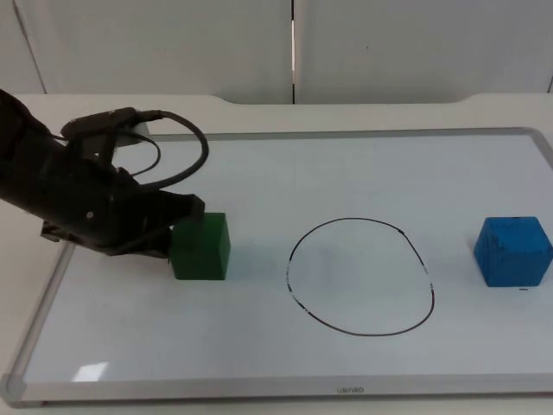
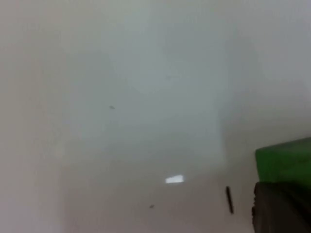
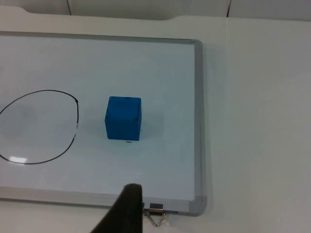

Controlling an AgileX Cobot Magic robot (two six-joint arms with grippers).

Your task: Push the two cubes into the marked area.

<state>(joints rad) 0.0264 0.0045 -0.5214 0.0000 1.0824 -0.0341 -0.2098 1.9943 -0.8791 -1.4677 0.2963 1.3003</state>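
Nearest the top camera lies the whiteboard's (image 1: 285, 386) front edge. On it, the left gripper (image 1: 177, 226) touches the green cube's (image 1: 200, 246) left side — whether its fingers are open, I cannot tell. Both cubes sit outside the black circle (image 1: 359, 276); the blue cube (image 1: 512, 251) lies well right.

There are two cubes: one green cube (image 1: 200, 246) and one blue cube (image 1: 513, 251). One whiteboard (image 1: 363, 169) lies on the bench (image 1: 259, 112), with one drawn circle (image 1: 360, 276) on it. One binder clip (image 3: 156, 213) sits at the whiteboard's edge.
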